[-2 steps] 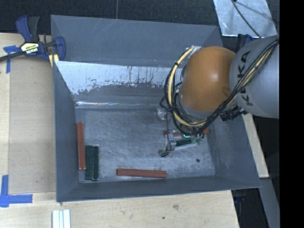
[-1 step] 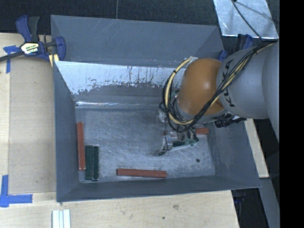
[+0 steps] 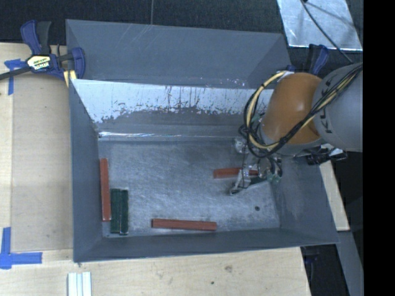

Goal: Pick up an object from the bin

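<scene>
My gripper (image 3: pixel 242 184) is low over the right part of the bin floor, under the arm's orange cover. A short red-brown stick (image 3: pixel 224 173) lies flat right at its fingers, its right end hidden behind them. The view does not let me see whether the stick is between the fingers or just beside them.
A long red-brown stick (image 3: pixel 184 225) lies along the front wall. Another red-brown stick (image 3: pixel 105 189) runs along the left wall, with a dark green block (image 3: pixel 119 211) next to it in the front left corner.
</scene>
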Available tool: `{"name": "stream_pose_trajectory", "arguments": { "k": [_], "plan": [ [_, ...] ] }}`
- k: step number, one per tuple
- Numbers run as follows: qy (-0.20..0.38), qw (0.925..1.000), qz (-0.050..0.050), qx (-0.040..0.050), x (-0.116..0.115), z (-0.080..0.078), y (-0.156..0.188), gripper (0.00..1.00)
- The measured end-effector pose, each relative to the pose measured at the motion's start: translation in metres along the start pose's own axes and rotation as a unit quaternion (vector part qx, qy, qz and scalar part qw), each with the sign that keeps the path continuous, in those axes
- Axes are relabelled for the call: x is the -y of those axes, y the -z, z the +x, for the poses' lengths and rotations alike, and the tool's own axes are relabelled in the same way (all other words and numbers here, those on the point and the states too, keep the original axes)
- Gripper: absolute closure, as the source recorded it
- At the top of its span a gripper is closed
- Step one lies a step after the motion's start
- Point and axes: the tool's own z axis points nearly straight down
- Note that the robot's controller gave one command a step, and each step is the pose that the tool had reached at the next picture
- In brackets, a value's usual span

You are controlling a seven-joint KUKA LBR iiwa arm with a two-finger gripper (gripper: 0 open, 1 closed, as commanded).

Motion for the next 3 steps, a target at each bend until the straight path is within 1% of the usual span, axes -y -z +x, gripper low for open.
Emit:
{"name": "stream_pose_trajectory", "arguments": {
  "k": [1, 2, 3],
  "plan": [
    [0.003, 1.0000, -0.002, 0.0025, -0.005, -0.001, 0.003, 1.00],
    [0.010, 0.9999, -0.002, 0.0030, 0.005, 0.035, 0.161, 1.00],
    [0.091, 0.9958, -0.001, -0.0024, 0.017, 0.065, 0.147, 1.00]
  ]
}}
